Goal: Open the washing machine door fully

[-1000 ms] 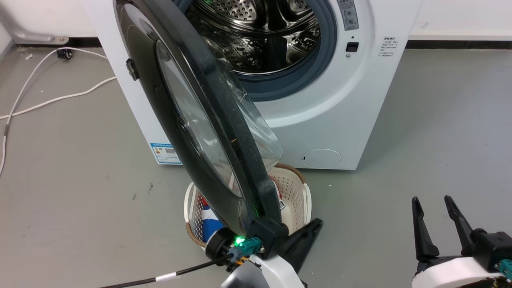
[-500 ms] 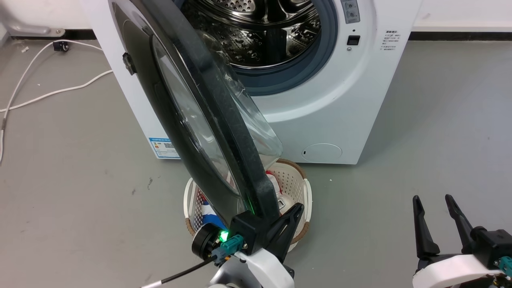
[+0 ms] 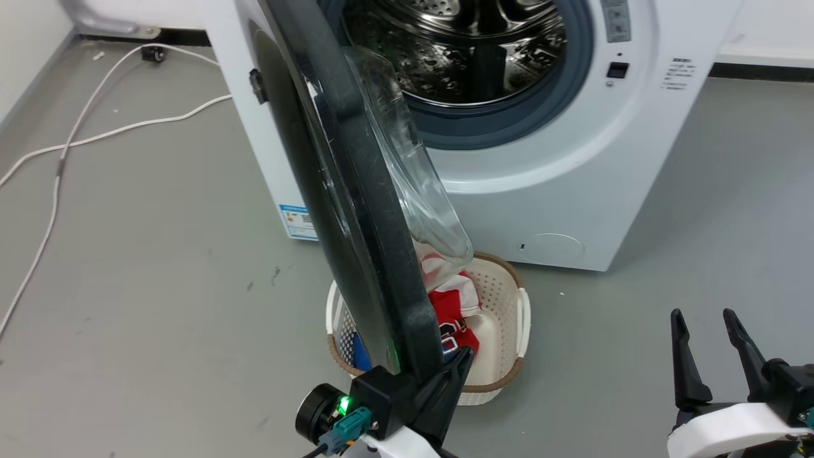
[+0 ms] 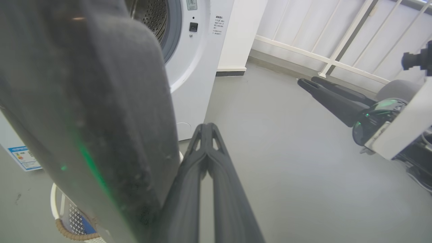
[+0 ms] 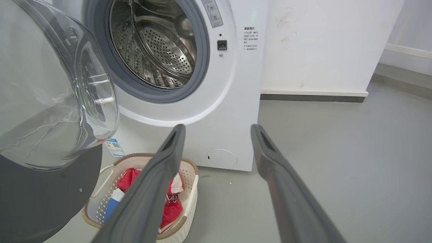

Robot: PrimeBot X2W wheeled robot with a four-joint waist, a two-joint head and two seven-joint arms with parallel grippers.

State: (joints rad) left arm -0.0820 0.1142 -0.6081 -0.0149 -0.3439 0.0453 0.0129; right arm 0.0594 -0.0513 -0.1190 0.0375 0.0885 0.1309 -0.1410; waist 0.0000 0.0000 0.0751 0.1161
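The washing machine [image 3: 572, 178] is a white front-loader with its steel drum [image 3: 464, 51] exposed. The washing machine door [image 3: 356, 191], glossy black with a bulging glass bowl [image 3: 413, 178], stands swung out and almost edge-on to the head view. My left gripper [image 3: 464, 357] is shut on nothing, its fingers lying against the inner side of the door's free rim. In the left wrist view the door rim [image 4: 84, 101] touches the left side of the closed left gripper [image 4: 206, 127]. My right gripper [image 3: 701, 315] hangs open at the lower right, apart from the door [image 5: 50, 202].
A cream laundry basket [image 3: 518, 318] with red clothes [image 3: 455, 312] sits on the floor under the door's lower edge, in front of the machine. A white cable [image 3: 95, 133] trails over the grey floor at the left. A wall and white railing [image 4: 337, 50] stand to the right.
The camera has shifted. The door has swung further out to the left, with my shut left gripper following its rim leftward over the basket. The right gripper has kept its place.
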